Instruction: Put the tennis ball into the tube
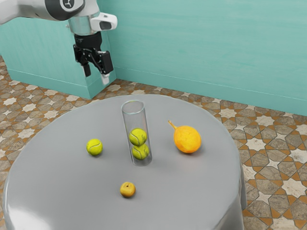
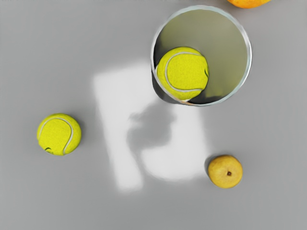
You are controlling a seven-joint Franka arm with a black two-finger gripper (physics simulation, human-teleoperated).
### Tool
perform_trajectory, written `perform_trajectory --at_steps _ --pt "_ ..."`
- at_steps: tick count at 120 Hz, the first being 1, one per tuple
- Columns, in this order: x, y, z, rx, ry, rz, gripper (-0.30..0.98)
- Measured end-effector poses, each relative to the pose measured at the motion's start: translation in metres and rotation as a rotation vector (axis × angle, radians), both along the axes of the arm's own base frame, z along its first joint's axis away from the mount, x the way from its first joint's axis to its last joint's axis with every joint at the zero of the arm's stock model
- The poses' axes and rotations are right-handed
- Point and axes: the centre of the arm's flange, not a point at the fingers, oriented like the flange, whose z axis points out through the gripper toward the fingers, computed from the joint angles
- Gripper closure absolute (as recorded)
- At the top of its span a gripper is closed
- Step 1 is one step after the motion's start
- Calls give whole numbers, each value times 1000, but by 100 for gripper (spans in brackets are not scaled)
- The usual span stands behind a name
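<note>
High over the far left part of the table in the exterior view, my gripper (image 1: pixel 96 74) hangs with its fingers apart and nothing between them. The loose tennis ball (image 1: pixel 95 147) rests on the table, to the exterior view's left of the tube. The clear tube (image 1: pixel 135 117) stands upright with two tennis balls stacked in its lower part. In the wrist view the loose tennis ball (image 2: pixel 59 134) lies apart from the tube (image 2: pixel 249 57), whose open mouth faces my hand; the upper ball (image 2: pixel 184 74) inside it shows through.
A large orange fruit (image 1: pixel 187 139) with a stem sits to the exterior view's right of the tube. A small yellow-brown fruit (image 1: pixel 127 189) lies nearer the exterior camera. The round grey table (image 1: pixel 76 191) carries all of these, with a teal wall behind it.
</note>
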Motion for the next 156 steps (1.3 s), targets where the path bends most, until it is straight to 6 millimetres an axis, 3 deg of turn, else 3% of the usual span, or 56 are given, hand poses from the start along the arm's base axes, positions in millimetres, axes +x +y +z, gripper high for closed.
perform_trajectory --at_steps 35,63,88,114,135,156 --pt "3 1 -7 0 -2 -11 0" --pt "-34 26 -46 8 31 5 0" --pt "-37 66 -109 6 28 29 0" --pt "-19 114 -161 11 32 50 0" --pt "-2 108 -202 11 42 -6 0" --pt "8 125 -233 16 26 -26 0"
